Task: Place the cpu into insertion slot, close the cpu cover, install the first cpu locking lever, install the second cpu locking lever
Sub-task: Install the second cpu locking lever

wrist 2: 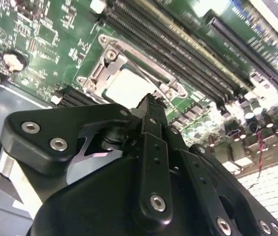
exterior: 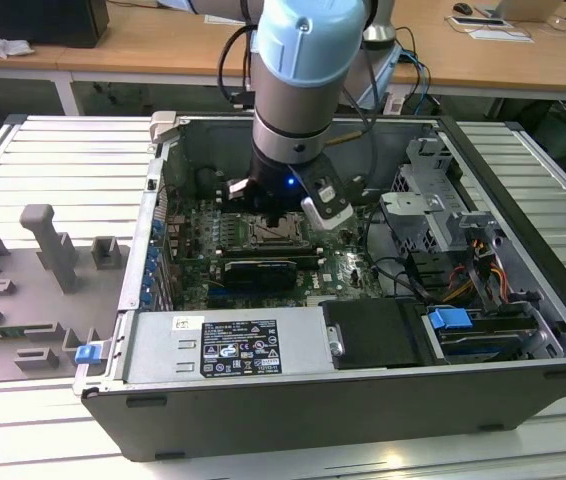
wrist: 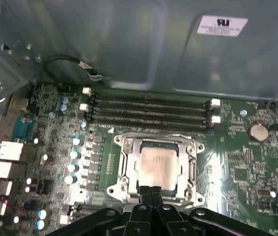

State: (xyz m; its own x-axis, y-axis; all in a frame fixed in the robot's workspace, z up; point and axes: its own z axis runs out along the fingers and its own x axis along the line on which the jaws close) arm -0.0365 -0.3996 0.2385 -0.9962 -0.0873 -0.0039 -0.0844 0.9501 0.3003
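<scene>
Cpu (wrist: pixel 156 164) seated in the slot (wrist: pixel 124 173), cover (wrist: pixel 191 169) lying flat around it, pale face visible through the window. Gripper (wrist: pixel 151 191) sits at the slot's edge farthest from the memory slots (wrist: pixel 149 109); fingers (wrist: pixel 144 194) pressed together, nothing held. Slot lies mid-motherboard (exterior: pixel 348 265) inside the case (exterior: pixel 363 390).

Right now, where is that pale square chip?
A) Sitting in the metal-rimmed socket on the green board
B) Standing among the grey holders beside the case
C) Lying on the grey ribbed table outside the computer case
A: in the first wrist view the cpu sits inside the insertion slot, below the long memory slots, with the gripper at the socket's edge.
</scene>
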